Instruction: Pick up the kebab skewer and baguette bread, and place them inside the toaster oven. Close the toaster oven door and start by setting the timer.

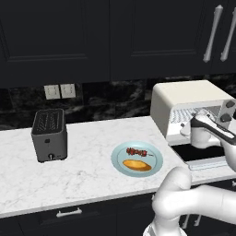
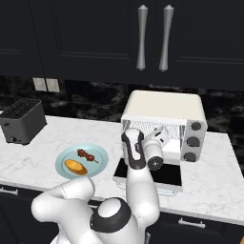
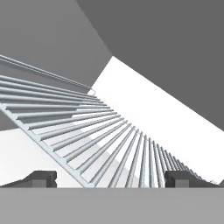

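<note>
base views: behind arm, share toaster oven point(image 1: 184, 108) | hand view: close on rack point(image 3: 87, 135)

A white marble counter point(image 1: 83, 175) holds a small black toaster point(image 1: 49, 135) on the left. In the middle sits a blue plate point(image 1: 120, 151) with the kebab skewer point(image 1: 137, 152) and the baguette bread point(image 1: 137, 164) on it. On the right, the toaster oven point(image 1: 184, 99) stands with its door point(image 1: 205, 154) folded down flat. The robot's arm point(image 1: 209, 133) reaches into the oven's mouth.

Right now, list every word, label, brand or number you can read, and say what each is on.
No readable text anywhere.
Toaster oven: its three dark knobs show no legible markings.
Black toaster: no brand or label visible.
Wall outlets: plain plates, no writing.
Plate: unmarked.
</note>
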